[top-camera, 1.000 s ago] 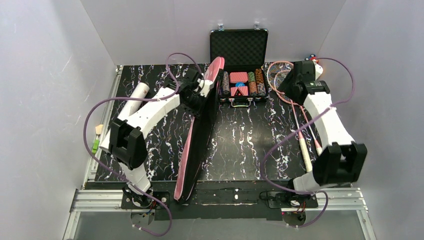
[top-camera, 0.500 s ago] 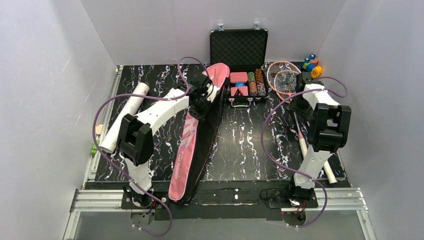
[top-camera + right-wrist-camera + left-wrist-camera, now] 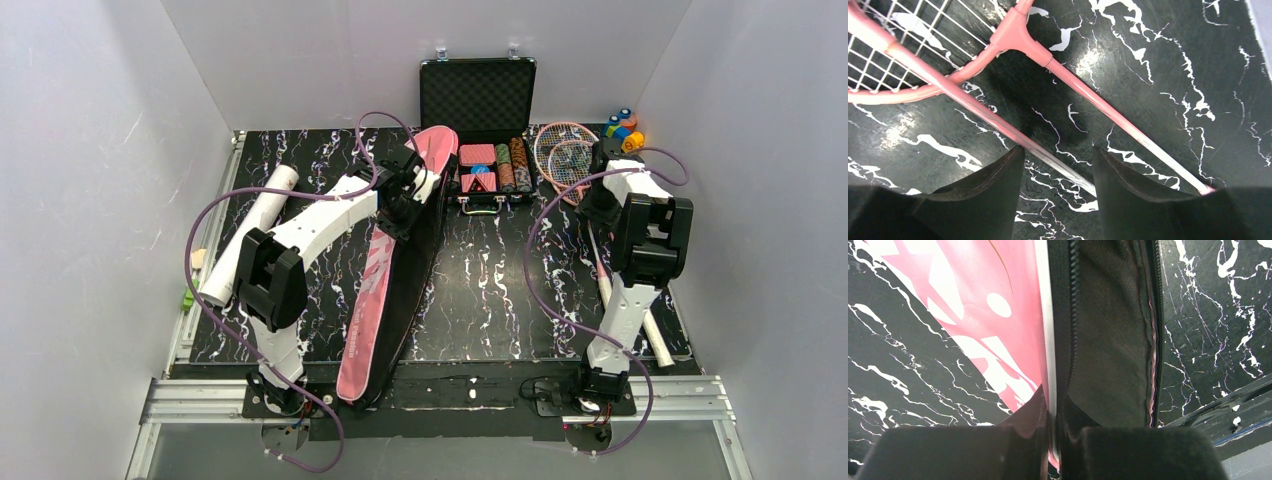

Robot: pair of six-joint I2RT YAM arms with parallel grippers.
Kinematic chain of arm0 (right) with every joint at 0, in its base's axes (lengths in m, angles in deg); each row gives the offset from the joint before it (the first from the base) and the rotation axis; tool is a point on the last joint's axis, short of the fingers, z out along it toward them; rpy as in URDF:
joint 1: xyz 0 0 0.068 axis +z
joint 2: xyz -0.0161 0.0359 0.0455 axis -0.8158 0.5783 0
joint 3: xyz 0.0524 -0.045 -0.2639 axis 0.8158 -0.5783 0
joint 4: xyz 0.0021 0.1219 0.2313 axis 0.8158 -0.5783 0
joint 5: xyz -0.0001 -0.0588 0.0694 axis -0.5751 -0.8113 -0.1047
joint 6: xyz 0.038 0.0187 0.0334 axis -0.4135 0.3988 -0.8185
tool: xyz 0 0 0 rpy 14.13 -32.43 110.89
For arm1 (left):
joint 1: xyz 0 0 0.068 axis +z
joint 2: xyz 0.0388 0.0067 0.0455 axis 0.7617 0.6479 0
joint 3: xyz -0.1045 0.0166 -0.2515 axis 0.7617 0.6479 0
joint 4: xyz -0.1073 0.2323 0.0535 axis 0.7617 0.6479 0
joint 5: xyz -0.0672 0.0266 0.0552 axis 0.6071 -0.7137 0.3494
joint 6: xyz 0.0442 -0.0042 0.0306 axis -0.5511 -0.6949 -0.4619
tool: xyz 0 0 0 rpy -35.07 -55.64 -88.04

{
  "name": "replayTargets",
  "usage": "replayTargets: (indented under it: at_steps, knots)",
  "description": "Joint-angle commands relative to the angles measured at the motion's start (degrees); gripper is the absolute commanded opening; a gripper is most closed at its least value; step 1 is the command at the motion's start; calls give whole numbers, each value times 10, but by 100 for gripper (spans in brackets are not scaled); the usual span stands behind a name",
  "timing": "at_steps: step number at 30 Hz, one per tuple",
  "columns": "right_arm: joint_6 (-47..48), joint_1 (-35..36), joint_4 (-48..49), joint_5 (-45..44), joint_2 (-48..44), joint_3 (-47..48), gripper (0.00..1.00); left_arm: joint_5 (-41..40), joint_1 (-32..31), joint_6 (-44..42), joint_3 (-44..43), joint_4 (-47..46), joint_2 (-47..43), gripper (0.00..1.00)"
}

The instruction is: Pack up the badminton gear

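Observation:
The pink "SPORT" bag (image 3: 378, 290) lies lengthwise down the table's middle, its black inside (image 3: 1108, 340) turned up beside the pink face (image 3: 998, 305). My left gripper (image 3: 405, 192) is shut on the bag's zip-side edge (image 3: 1053, 412) near its wide end. Two pink-framed rackets (image 3: 560, 152) lie at the back right with their heads overlapping. My right gripper (image 3: 1058, 160) hangs open just in front of the heads, low over the table. One racket's thin shaft (image 3: 998, 125) runs between the fingers, touching neither. The other racket's shaft (image 3: 1128, 127) passes outside the right finger (image 3: 1133, 185). A long white tube (image 3: 252, 232) lies at the left.
An open black case of poker chips (image 3: 480, 165) stands at the back centre, between the bag's tip and the racket heads. Small colourful toy blocks (image 3: 622, 128) sit in the back right corner. The rackets' white handles (image 3: 607, 290) reach toward the near right edge.
The left arm has lowered the bag from standing on edge to lying flatter. The right arm has folded back, bringing its gripper from the racket heads to the shafts, jaws narrowing.

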Motion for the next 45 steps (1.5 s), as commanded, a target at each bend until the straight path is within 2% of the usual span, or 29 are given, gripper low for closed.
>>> replayTargets:
  at_steps: [1, 7, 16, 18, 23, 33, 37, 41, 45]
  knots:
    - [-4, -4, -5, 11, 2, 14, 59, -12, 3, -15, -14, -4, -41, 0]
    - [-10, -4, -9, 39, 14, 23, 56, -21, 3, -17, -1, -10, -52, 0]
    - [-30, 16, -1, 73, 10, 9, 26, -28, 3, -27, 6, -10, -58, 0]
    - [-26, 25, 9, 69, 2, -1, 23, -28, 3, -26, 8, -11, -55, 0]
    - [-19, 45, 63, 67, -50, -53, 1, -27, 3, -24, 10, -10, -56, 0]
    - [-22, 115, 69, 47, -166, -105, 1, -53, 3, -29, 21, -15, -57, 0]
    - [-47, 139, 48, 135, -238, -161, 1, -37, 3, -42, 32, -24, -63, 0]
    - [-51, 216, 48, 151, -349, -263, 1, -41, 3, -42, 36, -31, -60, 0]
    - [-70, 326, 11, 146, -436, -337, 1, -45, 4, -48, 31, -34, -57, 0]
